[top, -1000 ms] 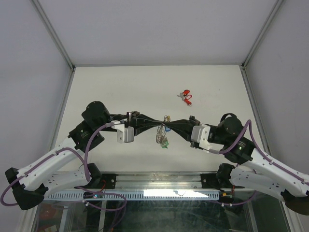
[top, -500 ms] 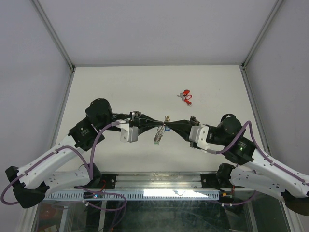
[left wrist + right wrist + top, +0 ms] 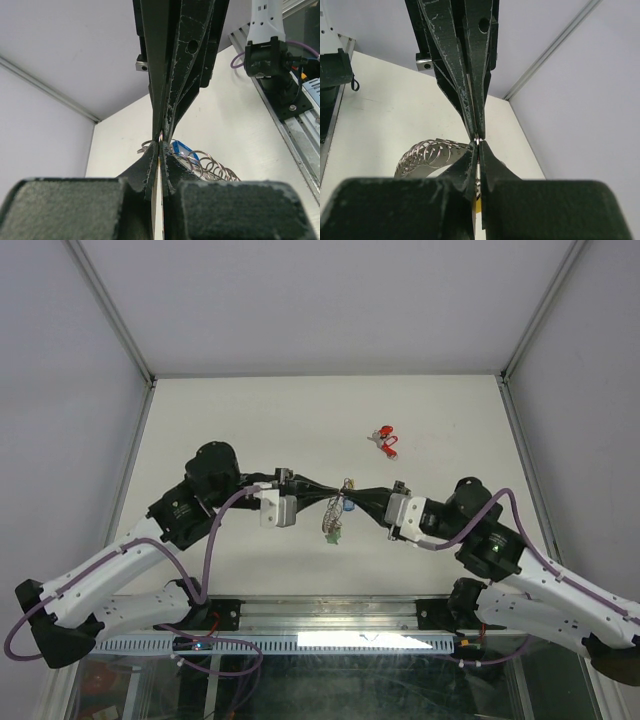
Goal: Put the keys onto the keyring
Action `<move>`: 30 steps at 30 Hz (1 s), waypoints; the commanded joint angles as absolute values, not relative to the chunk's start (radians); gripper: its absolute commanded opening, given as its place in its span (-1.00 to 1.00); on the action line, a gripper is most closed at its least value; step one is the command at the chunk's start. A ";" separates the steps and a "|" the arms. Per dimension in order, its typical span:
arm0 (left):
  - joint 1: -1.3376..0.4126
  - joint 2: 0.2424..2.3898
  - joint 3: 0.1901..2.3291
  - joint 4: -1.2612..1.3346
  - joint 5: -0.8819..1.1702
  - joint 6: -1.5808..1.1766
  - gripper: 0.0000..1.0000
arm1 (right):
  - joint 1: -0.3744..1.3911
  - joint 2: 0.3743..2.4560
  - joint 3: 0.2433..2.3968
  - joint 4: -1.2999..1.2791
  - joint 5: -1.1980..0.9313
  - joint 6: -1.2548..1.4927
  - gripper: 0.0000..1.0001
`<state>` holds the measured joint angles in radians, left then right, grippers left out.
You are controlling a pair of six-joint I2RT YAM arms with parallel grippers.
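My left gripper (image 3: 336, 502) and right gripper (image 3: 351, 503) meet tip to tip above the middle of the table. Both are shut on a thin metal part of the keyring (image 3: 333, 518), which hangs below them as a string of silvery rings (image 3: 215, 167). The same rings (image 3: 427, 155) show in the right wrist view, with a bit of yellow (image 3: 479, 199) behind my right gripper (image 3: 478, 146). A blue-tagged key (image 3: 181, 150) sits right beside my left gripper (image 3: 161, 146). A green tag (image 3: 338, 536) dangles at the keyring's lower end. Red-tagged keys (image 3: 384, 440) lie apart on the table, farther back.
White walls with metal corner posts (image 3: 110, 310) close in the table on three sides. The metal rail (image 3: 330, 615) with both arm bases runs along the near edge, with purple cables (image 3: 205, 560) looping beside the arms.
The left wrist has moved to the right and the right wrist slightly left, bringing the arms closer. The hanging keyring has swung a little. Both grippers stay shut.
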<state>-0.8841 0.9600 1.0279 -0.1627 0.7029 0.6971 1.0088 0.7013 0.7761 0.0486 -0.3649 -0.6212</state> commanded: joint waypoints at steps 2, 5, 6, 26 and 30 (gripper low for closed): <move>-0.892 0.997 0.934 -0.087 0.658 0.657 -1.00 | 1.017 0.708 0.665 0.243 -0.294 -0.514 -1.00; -0.891 1.010 0.879 -0.049 0.640 0.637 -1.00 | 1.016 0.735 0.609 0.311 -0.285 -0.475 -1.00; -0.891 1.016 0.867 -0.048 0.635 0.637 -1.00 | 1.016 0.748 0.589 0.337 -0.285 -0.475 -1.00; -0.890 1.084 0.742 -0.046 0.653 0.635 -1.00 | 1.005 0.805 0.366 0.523 -0.265 -0.347 -0.92; -0.890 1.085 0.743 -0.050 0.657 0.639 -1.00 | 1.005 0.805 0.369 0.505 -0.264 -0.346 -0.79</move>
